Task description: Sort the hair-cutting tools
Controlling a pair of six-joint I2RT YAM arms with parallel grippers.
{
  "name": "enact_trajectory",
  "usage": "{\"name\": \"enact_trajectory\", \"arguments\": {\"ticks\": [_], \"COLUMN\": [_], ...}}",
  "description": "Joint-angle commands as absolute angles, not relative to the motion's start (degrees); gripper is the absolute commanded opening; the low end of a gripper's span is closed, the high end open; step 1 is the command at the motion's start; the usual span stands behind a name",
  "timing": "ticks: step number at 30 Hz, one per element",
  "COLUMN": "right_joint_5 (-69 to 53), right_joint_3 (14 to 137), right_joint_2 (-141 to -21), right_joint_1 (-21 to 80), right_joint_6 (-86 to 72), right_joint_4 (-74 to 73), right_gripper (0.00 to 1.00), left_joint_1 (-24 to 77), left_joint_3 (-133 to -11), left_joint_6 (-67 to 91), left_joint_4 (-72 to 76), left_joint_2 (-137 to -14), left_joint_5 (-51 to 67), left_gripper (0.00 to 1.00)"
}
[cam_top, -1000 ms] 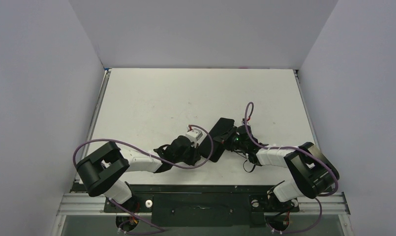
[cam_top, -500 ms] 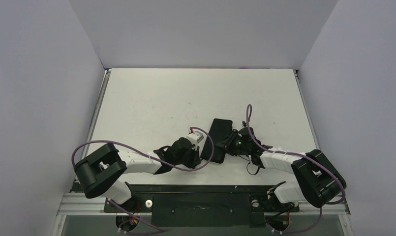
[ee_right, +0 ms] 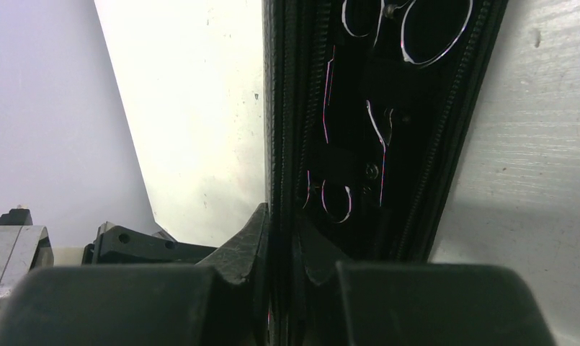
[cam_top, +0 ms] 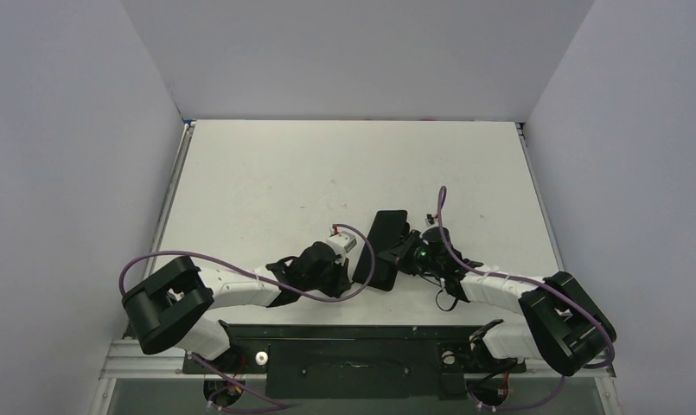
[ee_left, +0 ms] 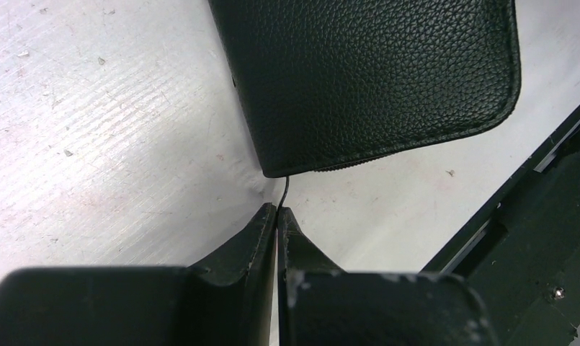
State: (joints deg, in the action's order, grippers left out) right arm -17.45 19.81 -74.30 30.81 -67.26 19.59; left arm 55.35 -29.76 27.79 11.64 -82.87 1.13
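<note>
- Tabletop point(cam_top: 266, 173) is white, and all the action is bunched at its near middle
- Case point(cam_top: 381, 251) lies flat there between the two arms, black and grained. It looks soft-walled, so I'd expect it to flex and slide under a tug rather than sit firm
- Right hand point(ee_right: 281, 220) is in at the case's open zip edge, fingers all but together, with that edge pinched between them
- Left hand point(ee_left: 278, 215) is at the case's near corner, fingertips pressed tight. A thin cord point(ee_left: 284, 191) runs from that corner in between them, so it looks to have the cord nipped
- Scissors point(ee_right: 379, 130) sit inside the case, silver rings and blades glinting against the dark, seen past the right hand
- They should be light, stiff, slick and pointed, so best taken across the shank near the pivot or by a ring, never by the tips
- Comb: can't make it out in any view. If it's in there, expect light, slightly springy plastic, best pinched along its spine
</note>
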Motion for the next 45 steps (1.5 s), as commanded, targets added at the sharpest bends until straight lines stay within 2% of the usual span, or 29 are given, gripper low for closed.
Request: {"name": "enact_trajectory", "arguments": {"ticks": [1, 13, 23, 44, 45], "right_joint_5": [-12.4, -9.0, -8.8, -9.1, -9.2], "right_joint_3": [17.8, 15.1, 13.5, 9.9, 9.8], "right_joint_2": [-72.8, -78.8, -83.6, -86.7, -86.1], "right_joint_1": [31.3, 31.3, 31.4, 31.2, 31.3], "right_joint_6": [-67.7, -67.3, -67.7, -65.4, -65.2], "right_joint_4": [20.8, 25.8, 30.3, 34.4, 33.7], "right_gripper": [0.0, 0.0, 0.0, 0.0, 0.06], "left_joint_1": [56.1, 60.4, 63.5, 63.7, 63.7], "left_joint_3": [-31.6, -32.5, -37.5, -47.0, -46.9], "left_joint_6": [27.3, 28.7, 28.8, 28.7, 28.9], "left_joint_4": [11.0, 13.8, 16.2, 19.1, 18.6], "left_joint_2": [-81.3, -83.3, -89.9, -99.2, -98.8], "left_joint_5": [3.5, 7.0, 7.3, 9.5, 9.2], "left_gripper": [0.0, 0.0, 0.0, 0.0, 0.02]}}
